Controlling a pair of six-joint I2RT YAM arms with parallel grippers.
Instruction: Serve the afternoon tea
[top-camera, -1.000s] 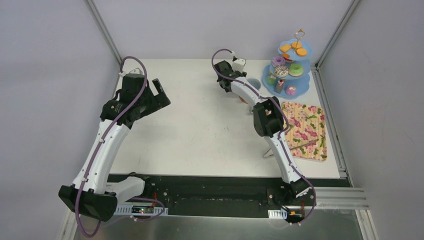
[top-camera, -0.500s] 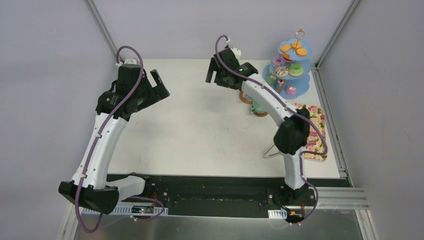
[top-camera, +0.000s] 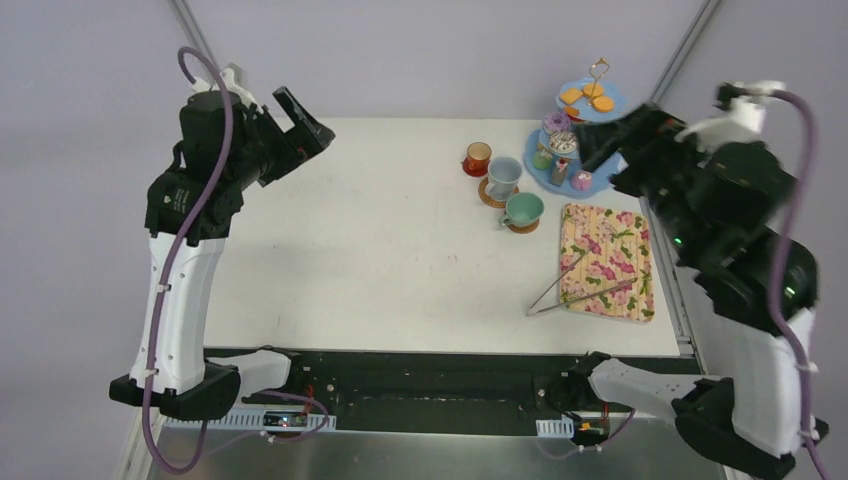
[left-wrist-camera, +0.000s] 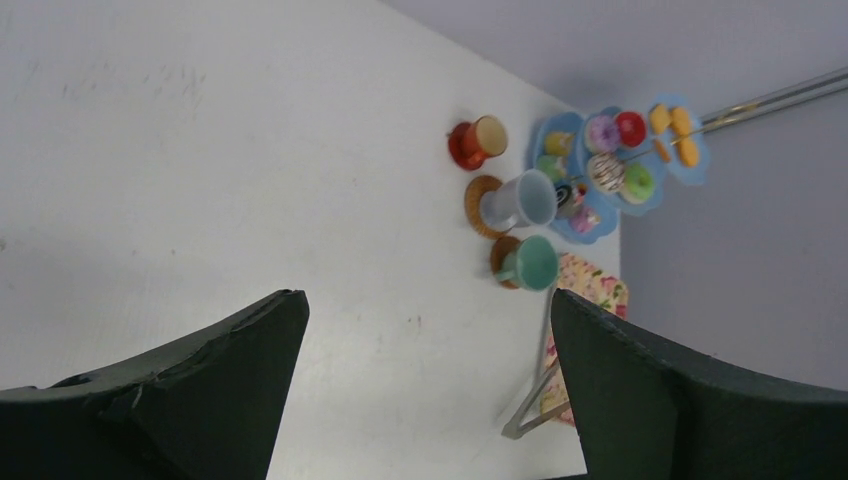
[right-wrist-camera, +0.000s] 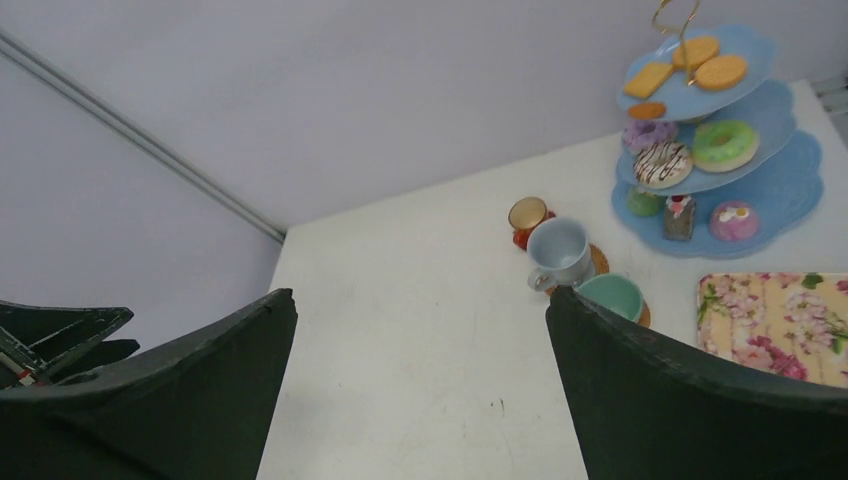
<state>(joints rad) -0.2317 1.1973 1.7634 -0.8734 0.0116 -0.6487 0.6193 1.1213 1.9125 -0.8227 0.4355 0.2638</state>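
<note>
Since the earlier frame the right arm has withdrawn from above the cups and now stands raised at the right edge of the table (top-camera: 380, 250). The left arm has lifted toward the far left corner.

The right gripper (right-wrist-camera: 415, 310) hangs in the air, jaws spread wide, holding nothing. The left gripper (left-wrist-camera: 430, 300) is likewise raised, jaws spread wide and empty.

The three cups stand upright in a short oblique line that runs from far-left to near-right:
- orange cup (top-camera: 478, 156), farthest;
- grey-blue cup (top-camera: 503, 176), middle;
- mint green cup (top-camera: 523, 209), nearest.

Each cup rests on its own round coaster (left-wrist-camera: 472, 205). The handles of the grey-blue and mint green cups point toward the left side of the table.

The light-blue three-tier stand (right-wrist-camera: 790, 180) stands in the far right corner, just right of the cups, with its long axis vertical. Biscuits (right-wrist-camera: 720, 70) lie on the top tier, donuts (right-wrist-camera: 725, 143) on the middle tier and small sweets on the bottom tier.

The floral tray (top-camera: 620, 250) lies on the near side of the stand, long axis running near to far. The metal tongs (top-camera: 565, 285) lie with the joined end on the table and the tips on the tray.
</note>
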